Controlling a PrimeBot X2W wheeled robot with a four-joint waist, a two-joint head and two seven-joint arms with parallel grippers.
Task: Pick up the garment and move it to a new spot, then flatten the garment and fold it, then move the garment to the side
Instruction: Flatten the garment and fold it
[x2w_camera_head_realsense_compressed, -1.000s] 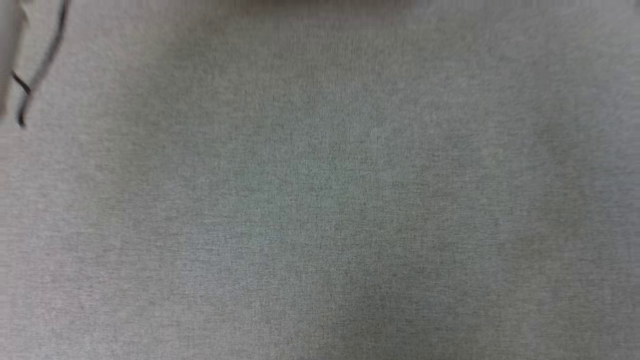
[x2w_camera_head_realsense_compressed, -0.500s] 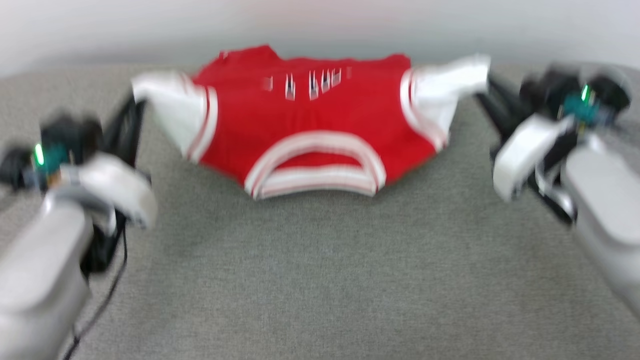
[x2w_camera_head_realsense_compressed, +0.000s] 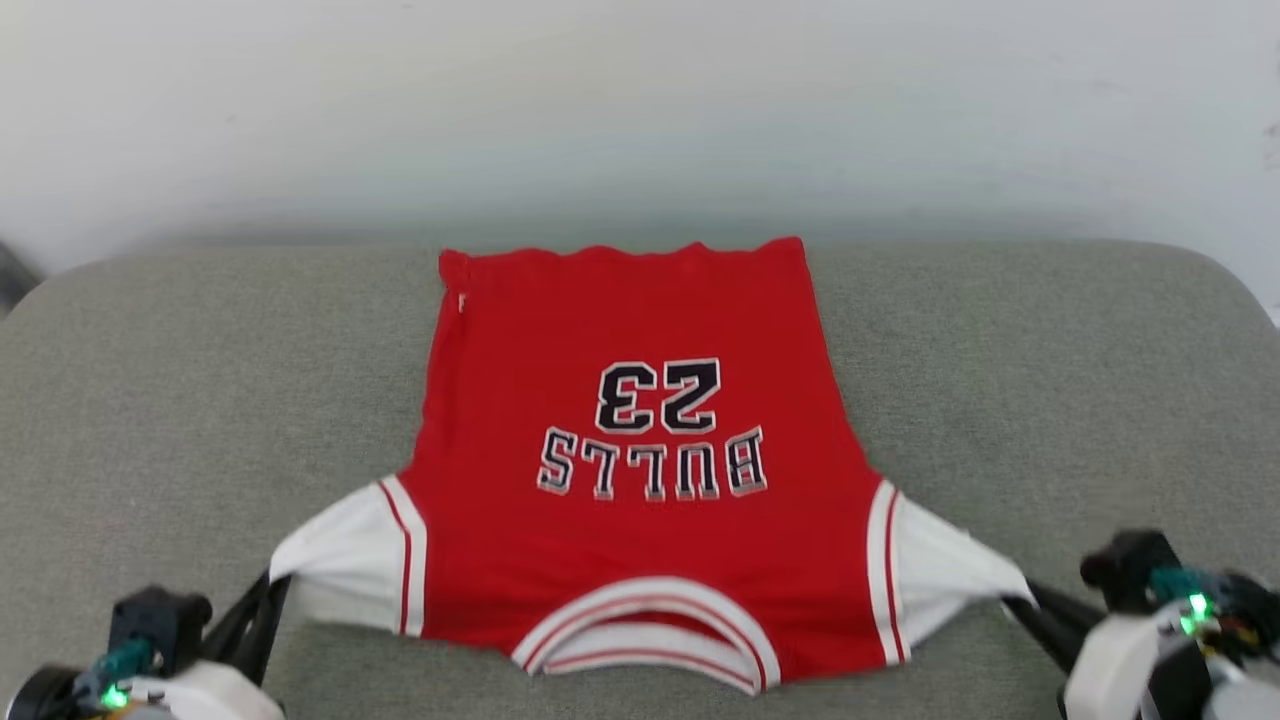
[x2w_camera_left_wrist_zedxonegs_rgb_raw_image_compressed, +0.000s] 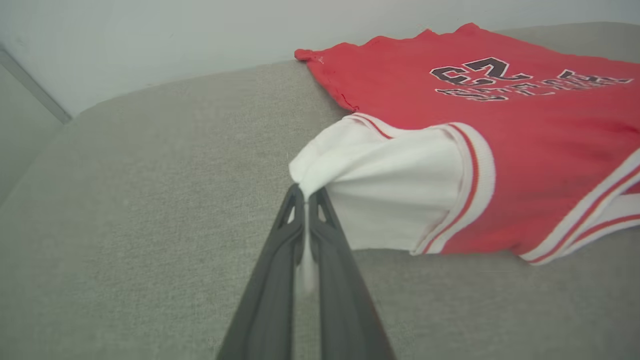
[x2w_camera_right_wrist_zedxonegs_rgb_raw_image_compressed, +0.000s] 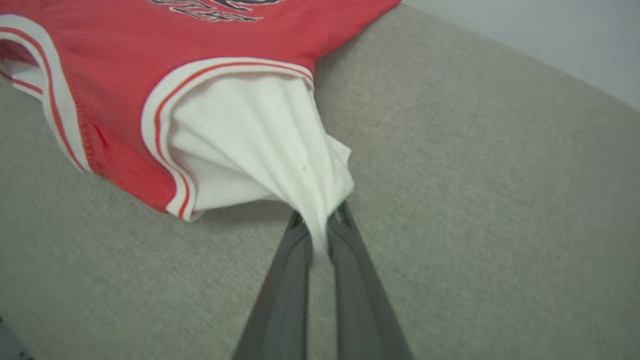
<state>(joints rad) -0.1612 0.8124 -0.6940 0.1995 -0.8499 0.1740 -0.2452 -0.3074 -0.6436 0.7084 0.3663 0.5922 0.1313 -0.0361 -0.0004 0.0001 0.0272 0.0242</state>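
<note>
Left claw (x2w_camera_left_wrist_zedxonegs_rgb_raw_image_compressed: 304, 196) and right claw (x2w_camera_right_wrist_zedxonegs_rgb_raw_image_compressed: 320, 222) each clamped a sleeve (x2w_camera_head_realsense_compressed: 345, 560) of the Bulls jersey (x2w_camera_head_realsense_compressed: 640, 420); equal outward pulls looked best for flattening.

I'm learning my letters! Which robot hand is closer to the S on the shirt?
Left. The left hand pinches the shirt by the sleeve nearest the S; the right hand pinches the opposite sleeve, past the B.

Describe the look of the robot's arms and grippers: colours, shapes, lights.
The left gripper and right gripper each have two long, slim, dark grey jaws tapering to narrow tips. Behind them sit black housings with teal parts, a green light and glossy white shells.
</note>
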